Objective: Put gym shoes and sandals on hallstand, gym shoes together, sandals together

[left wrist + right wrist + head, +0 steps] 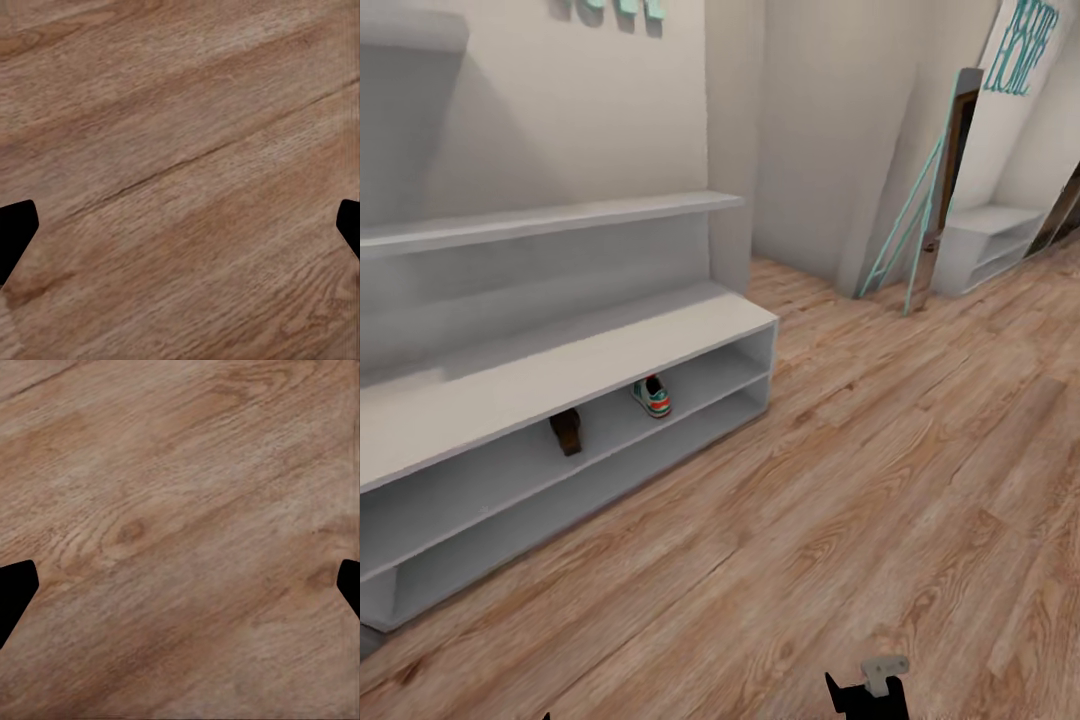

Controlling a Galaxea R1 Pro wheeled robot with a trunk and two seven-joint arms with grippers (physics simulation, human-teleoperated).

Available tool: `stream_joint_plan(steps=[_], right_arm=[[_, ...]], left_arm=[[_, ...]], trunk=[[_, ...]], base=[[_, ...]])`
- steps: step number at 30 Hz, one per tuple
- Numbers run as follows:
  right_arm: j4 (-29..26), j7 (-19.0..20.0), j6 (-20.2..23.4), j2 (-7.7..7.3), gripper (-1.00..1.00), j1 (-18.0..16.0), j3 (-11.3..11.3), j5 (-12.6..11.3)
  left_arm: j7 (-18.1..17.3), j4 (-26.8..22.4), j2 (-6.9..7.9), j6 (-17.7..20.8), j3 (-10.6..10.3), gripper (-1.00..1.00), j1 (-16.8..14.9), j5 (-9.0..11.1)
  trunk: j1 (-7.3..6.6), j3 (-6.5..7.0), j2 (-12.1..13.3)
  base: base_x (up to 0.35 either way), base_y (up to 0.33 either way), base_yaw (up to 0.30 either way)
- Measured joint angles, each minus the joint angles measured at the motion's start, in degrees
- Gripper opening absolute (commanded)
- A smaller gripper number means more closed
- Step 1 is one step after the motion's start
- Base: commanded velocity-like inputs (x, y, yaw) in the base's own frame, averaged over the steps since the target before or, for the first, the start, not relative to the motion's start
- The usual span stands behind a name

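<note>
The pale grey hallstand [560, 370] stands along the left wall, its bench running from the near left to the middle. One gym shoe [652, 396], cream with a teal heel, sits in the bench's upper shelf row near its right end. A dark brown sandal [567, 431] rests on the same shelf a little to the shoe's left, apart from it. My left gripper [180, 232] is open over bare corridor floor [860, 480]. My right gripper [180, 592] is also open over floor planks, with nothing between its fingers. Part of my right arm [868, 688] pokes in at the bottom edge of the head view.
A teal-framed mirror [932, 200] leans against the far wall corner. A small white shelf unit [990, 245] stands at the back right. Wood floor stretches from the rack's front across to the right.
</note>
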Motion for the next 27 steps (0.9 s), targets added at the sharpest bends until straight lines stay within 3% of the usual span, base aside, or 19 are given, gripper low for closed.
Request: stream_joint_plan(steps=[27], right_arm=[[0.0, 0.0, 0.0, 0.00, 1.00, 0.0, 0.1, -0.3]], left_arm=[[-0.5, -0.1, 0.00, 0.0, -0.1, 1.00, 0.0, 0.2]], trunk=[[-0.23, 0.65, 0.4]], base=[[0.000, 0.000, -0.298]])
